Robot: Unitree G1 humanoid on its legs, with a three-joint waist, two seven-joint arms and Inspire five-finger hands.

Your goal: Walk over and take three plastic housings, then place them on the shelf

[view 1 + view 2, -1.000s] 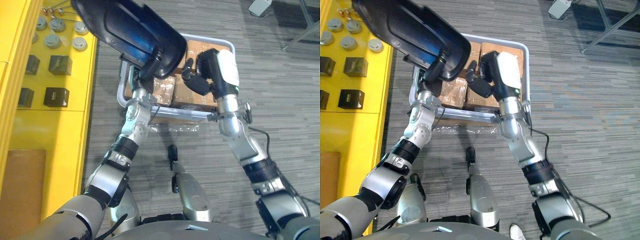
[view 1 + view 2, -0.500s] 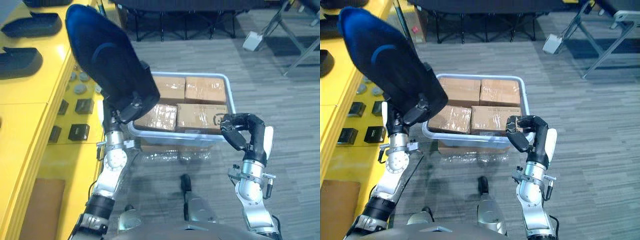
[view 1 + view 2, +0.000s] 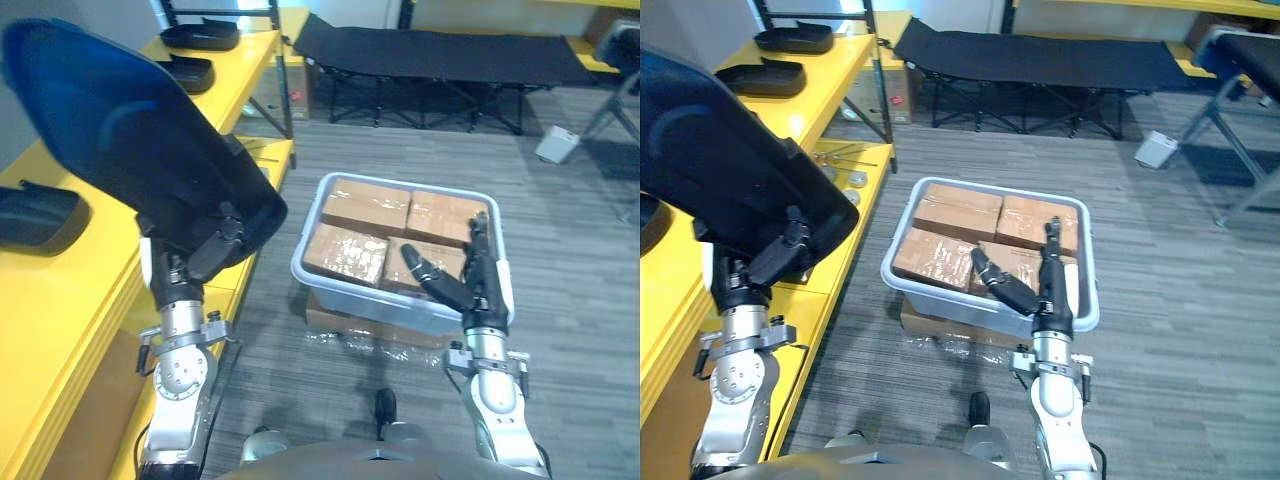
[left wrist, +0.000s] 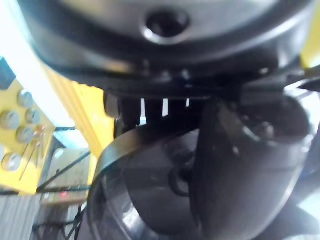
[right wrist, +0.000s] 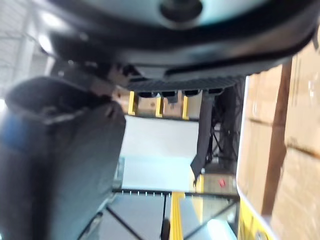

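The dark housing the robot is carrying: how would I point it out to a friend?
Find the long yellow shelf on the robot's left. Beside it, the left hand holds one large dark plastic housing up in the air. The other housings lie flat on the shelf; this one is raised and tilted.

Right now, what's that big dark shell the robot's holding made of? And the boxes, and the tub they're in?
Dark housing in the left hand: likely moulded plastic, smooth, with a soft sheen.
Boxes: brown cardboard, wrapped in glossy clear tape or film that glints.
Tub: probably pale plastic, with a smooth rounded rim.
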